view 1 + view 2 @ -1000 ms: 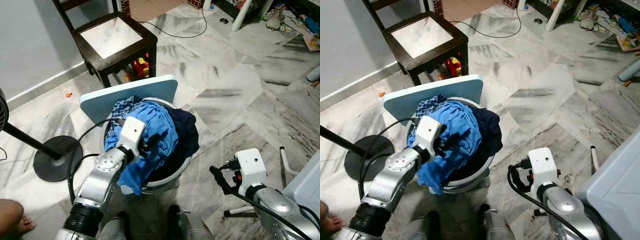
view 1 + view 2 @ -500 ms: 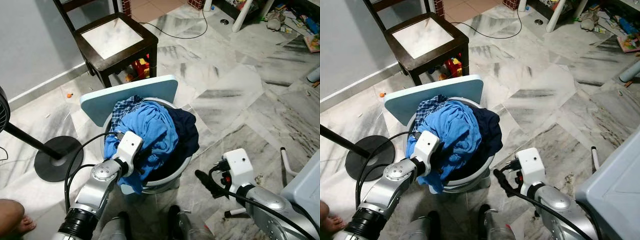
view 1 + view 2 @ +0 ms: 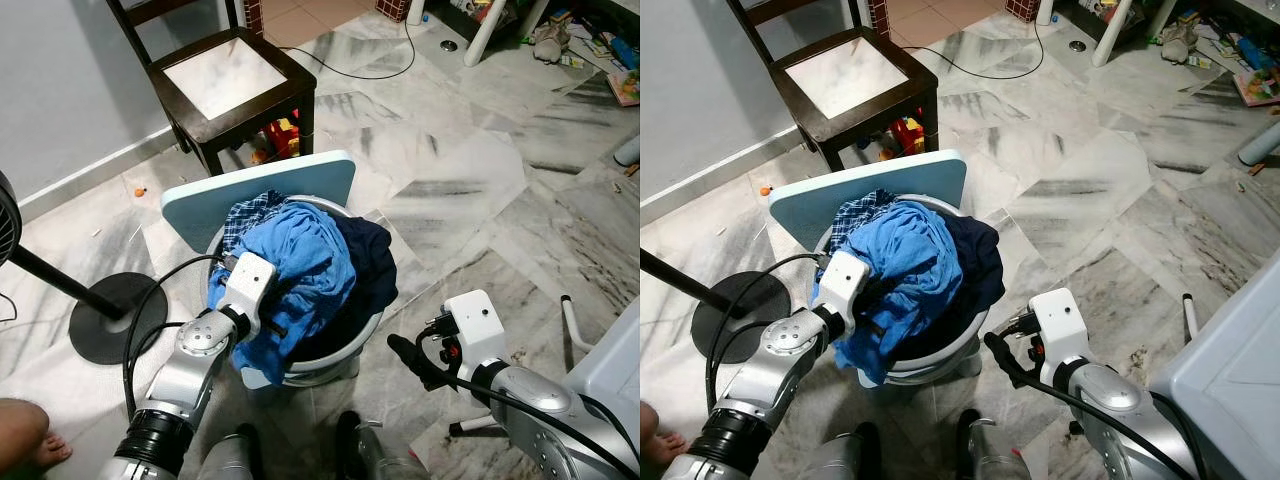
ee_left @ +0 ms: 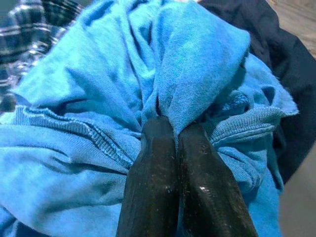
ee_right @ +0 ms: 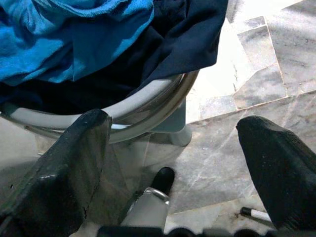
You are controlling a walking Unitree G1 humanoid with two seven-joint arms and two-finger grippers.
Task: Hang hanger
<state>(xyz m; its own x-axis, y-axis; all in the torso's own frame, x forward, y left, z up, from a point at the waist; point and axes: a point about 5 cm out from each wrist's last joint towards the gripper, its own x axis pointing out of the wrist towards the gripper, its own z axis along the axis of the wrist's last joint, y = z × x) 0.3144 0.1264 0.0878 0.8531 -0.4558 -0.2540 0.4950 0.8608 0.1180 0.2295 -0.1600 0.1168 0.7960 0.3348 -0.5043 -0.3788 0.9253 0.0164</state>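
Down on the marble floor stands a round laundry basket heaped with clothes, a pale blue board leaning at its far rim. Bent at the elbow, the left gripper is buried in the blue shirt, fingers pinched together on a fold. Low beside the basket, the right gripper hovers spread wide. No hanger can be made out.

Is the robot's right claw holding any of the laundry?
No. The right gripper stands wide open beside the laundry basket, with bare marble floor showing between its fingers and no cloth in them.
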